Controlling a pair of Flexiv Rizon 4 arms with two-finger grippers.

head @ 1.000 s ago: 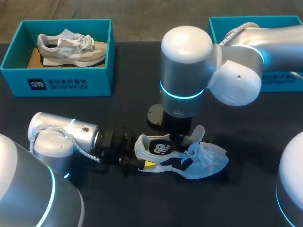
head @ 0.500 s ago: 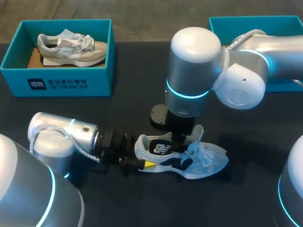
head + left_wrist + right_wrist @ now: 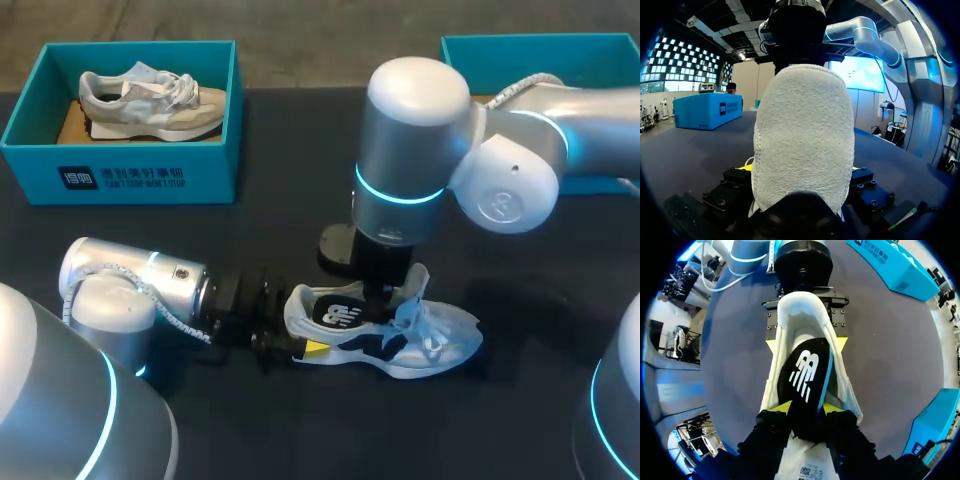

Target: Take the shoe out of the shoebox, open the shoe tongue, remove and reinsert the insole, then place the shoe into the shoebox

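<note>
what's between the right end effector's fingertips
The black insole, pinched from both sides over the shoe; the right wrist view shows it.

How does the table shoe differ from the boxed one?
The table shoe is white and navy; the boxed shoe beige and grey. The left end effector grips the table shoe's heel, the right end effector its insole; the boxed shoe lies untouched. Both are lace-up sneakers.
</note>
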